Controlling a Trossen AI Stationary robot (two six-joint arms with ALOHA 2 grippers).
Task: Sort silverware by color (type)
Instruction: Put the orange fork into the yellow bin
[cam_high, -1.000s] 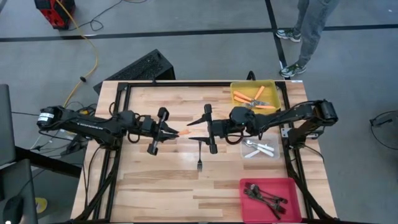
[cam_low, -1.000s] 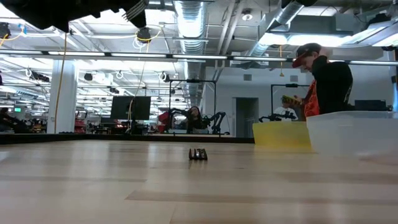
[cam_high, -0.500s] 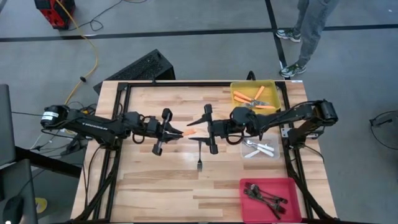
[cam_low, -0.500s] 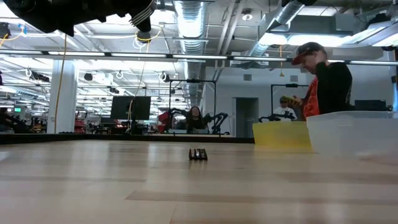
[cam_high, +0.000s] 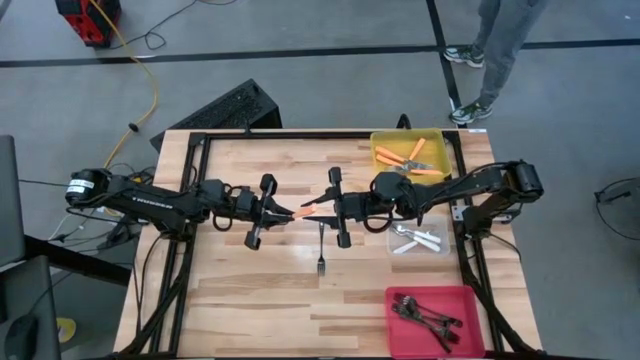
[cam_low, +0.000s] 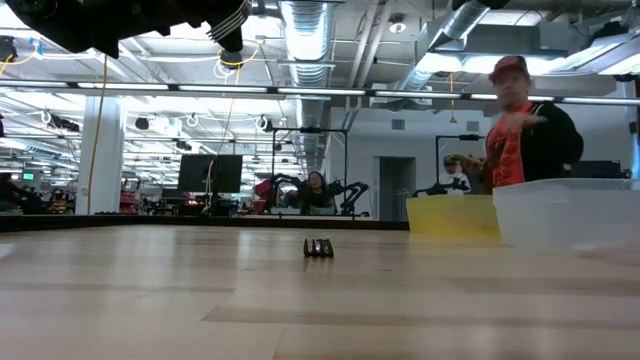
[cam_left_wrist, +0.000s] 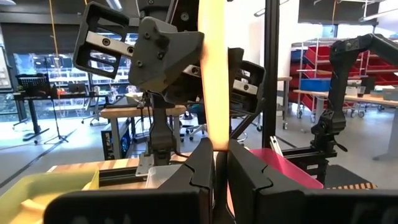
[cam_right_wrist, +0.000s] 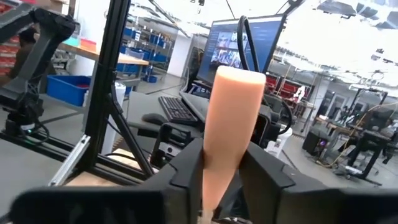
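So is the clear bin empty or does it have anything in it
Not empty. The high view shows a few pale silver spoons lying in the clear bin, between the yellow bin and the red bin.

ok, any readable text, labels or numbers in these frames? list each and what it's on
None readable.
Left arm: pale lettering along the link in the high view, too small to read.
Monitor behind the orange fork handle, right wrist view: screen content blurred.
Person's orange shirt, low view: no legible print.
Yellow bin, clear bin, red bin: no labels visible.
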